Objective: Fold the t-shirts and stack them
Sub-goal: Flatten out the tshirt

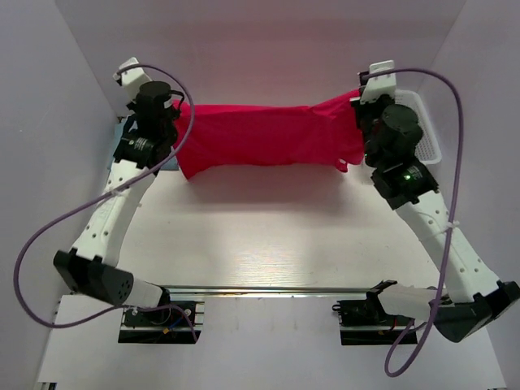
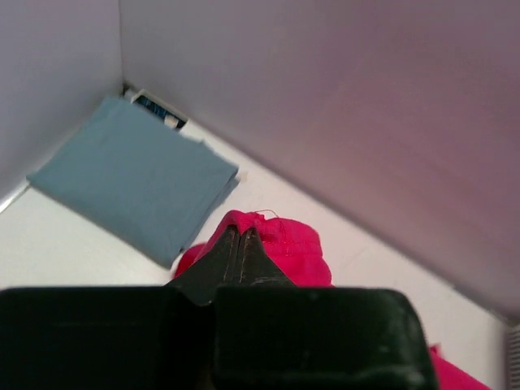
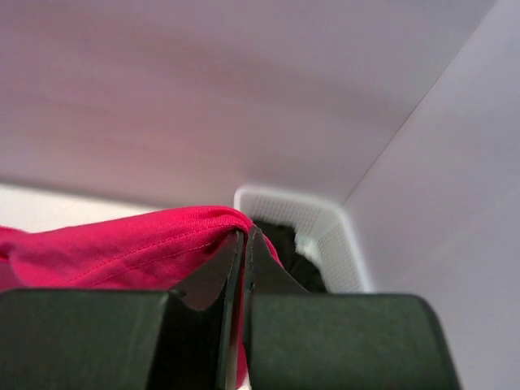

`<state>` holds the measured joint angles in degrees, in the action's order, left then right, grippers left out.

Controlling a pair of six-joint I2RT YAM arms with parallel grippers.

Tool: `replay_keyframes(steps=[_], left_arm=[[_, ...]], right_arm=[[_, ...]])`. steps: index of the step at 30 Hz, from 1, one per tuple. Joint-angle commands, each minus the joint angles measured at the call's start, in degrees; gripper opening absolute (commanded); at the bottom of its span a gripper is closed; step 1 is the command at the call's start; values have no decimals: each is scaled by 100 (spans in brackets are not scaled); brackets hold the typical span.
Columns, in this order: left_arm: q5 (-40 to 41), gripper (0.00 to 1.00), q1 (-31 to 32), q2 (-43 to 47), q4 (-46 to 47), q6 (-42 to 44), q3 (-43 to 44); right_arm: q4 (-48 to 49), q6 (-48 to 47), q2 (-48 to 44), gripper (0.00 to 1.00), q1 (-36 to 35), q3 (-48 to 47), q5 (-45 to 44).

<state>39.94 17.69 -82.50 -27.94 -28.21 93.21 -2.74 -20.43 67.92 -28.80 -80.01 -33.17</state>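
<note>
Noted a white lattice basket in the far right corner of the white table, set against the pale walls. Found dark contents inside, type undetermined. Recorded a metal rail across the near edge. Spotted a small dark-and-white item in the far left corner, against the wall.

The red t-shirt was soft matt cloth; the blue-grey t-shirt left of it likewise; the basket right of it was white lattice plastic.
</note>
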Motion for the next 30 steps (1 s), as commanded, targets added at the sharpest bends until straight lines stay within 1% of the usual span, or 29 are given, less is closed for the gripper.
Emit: replay_keyframes(steps=[1,3,4,5,7,10,11,12,15,17,22,27,30], left_arm=[[-65,0,-38,786,544,500,224],[-127,0,-38,1033,684,623,171],[-127,0,-38,1147,763,719,171],[-127,0,-38,1383,764,720,119],[-232,0,15,1648,947,938,49],[-478,0,76,2158,1115,1106,-66],[-618,0,76,2255,1116,1159,-66],[-619,0,76,2343,1063,1159,-14],[-953,0,76,2712,1001,1221,-13],[-1180,0,76,2957,1001,1274,-13],[-1708,0,24,3275,791,1335,109],[-2025,0,24,3582,598,1335,110],[-2359,0,24,3802,536,1335,110]], right_arm=[[337,-822,-314,0,41,-717,142],[109,-1024,-464,0,41,-1085,240],[73,-1103,-516,0,32,-1148,484],[20,-1121,-665,0,23,-1358,530],[-77,-1306,-814,0,41,-1482,731],[-191,-1517,-973,0,23,-1763,785],[-322,-1534,-982,0,23,-2034,794],[-410,-1578,-1009,0,15,-2158,864],[-666,-1605,-1105,0,23,-2467,952],[-867,-1596,-1149,0,23,-2738,1162],[-1342,-1587,-1457,0,15,-2986,2093],[-1545,-1754,-1808,0,23,-3003,2419],[-1738,-1772,-2037,0,23,-2933,2674]])
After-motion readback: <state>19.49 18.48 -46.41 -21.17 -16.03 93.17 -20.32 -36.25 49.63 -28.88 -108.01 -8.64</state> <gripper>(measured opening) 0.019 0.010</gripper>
